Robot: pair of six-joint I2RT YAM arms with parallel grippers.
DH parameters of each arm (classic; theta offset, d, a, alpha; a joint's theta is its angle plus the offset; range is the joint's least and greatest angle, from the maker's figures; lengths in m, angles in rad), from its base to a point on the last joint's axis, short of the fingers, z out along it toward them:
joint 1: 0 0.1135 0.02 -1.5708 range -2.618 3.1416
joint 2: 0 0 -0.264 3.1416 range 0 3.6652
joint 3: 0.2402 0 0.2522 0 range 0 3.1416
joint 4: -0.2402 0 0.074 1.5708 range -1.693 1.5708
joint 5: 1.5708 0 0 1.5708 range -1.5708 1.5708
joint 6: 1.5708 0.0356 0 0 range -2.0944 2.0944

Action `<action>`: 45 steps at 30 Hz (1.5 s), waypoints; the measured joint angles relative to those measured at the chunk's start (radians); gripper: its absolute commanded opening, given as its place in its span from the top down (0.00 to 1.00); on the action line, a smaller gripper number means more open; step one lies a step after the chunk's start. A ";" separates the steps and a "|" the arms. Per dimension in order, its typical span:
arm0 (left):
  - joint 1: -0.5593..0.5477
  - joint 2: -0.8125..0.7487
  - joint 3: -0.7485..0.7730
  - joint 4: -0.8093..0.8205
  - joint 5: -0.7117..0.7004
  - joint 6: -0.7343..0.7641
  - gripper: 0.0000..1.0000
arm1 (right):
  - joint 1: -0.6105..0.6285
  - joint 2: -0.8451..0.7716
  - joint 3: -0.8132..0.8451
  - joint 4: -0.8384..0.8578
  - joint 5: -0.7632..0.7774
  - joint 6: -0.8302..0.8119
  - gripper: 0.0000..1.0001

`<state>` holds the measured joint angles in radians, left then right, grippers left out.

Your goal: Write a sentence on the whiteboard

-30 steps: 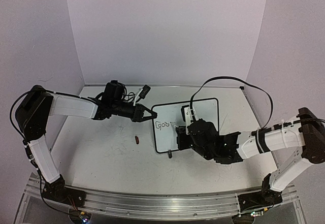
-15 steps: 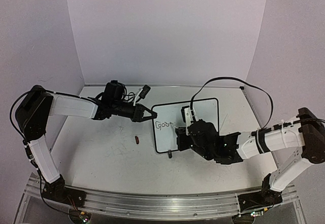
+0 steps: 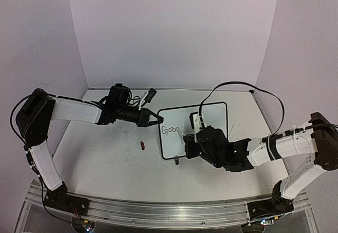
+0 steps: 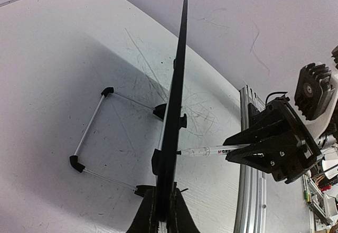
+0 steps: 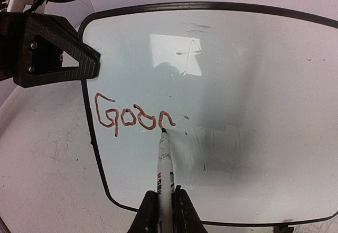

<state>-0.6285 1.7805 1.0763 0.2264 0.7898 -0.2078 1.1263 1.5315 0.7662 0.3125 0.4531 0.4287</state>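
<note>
Counted on one table (image 3: 105, 164): one whiteboard (image 3: 219, 119), one marker (image 5: 165, 164), one small red piece (image 3: 142, 146), one line of red writing (image 5: 134, 118), and two grippers, left gripper (image 3: 157, 119) plus right gripper (image 5: 165, 198).

The white surface (image 3: 105, 159) is seen scuffed with faint grey scribbles, enclosed by pale lilac walls (image 3: 174, 32) at back and sides; an aluminium rail (image 3: 158, 212) is laid along its near edge.

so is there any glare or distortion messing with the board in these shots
right wrist: a bright glare patch sits on the whiteboard above the writing, which reads sharp, like the marker; the rim bows from lens distortion. left wrist: whiteboard edge-on, its shadow dark on the table. top external: even light, letters tiny.
</note>
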 measured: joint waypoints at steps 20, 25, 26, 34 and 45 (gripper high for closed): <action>0.000 0.000 0.000 0.000 0.000 0.000 1.00 | 0.001 -0.002 0.029 -0.022 0.059 -0.020 1.00; 0.000 0.000 0.000 0.000 0.000 0.000 1.00 | -0.004 -0.002 0.044 -0.022 0.071 -0.035 1.00; 0.000 0.000 0.000 0.000 0.000 0.000 1.00 | -0.005 -0.002 0.048 -0.021 0.072 -0.038 1.00; 0.000 0.000 0.000 0.000 -0.001 0.000 1.00 | -0.014 0.005 0.076 -0.018 0.080 -0.062 1.00; 0.000 0.000 0.000 0.000 -0.001 0.000 1.00 | -0.015 0.005 0.070 -0.017 0.068 -0.044 1.00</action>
<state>-0.6285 1.7802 1.0763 0.2260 0.7891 -0.2081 1.1110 1.5365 0.8358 0.2953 0.5215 0.3846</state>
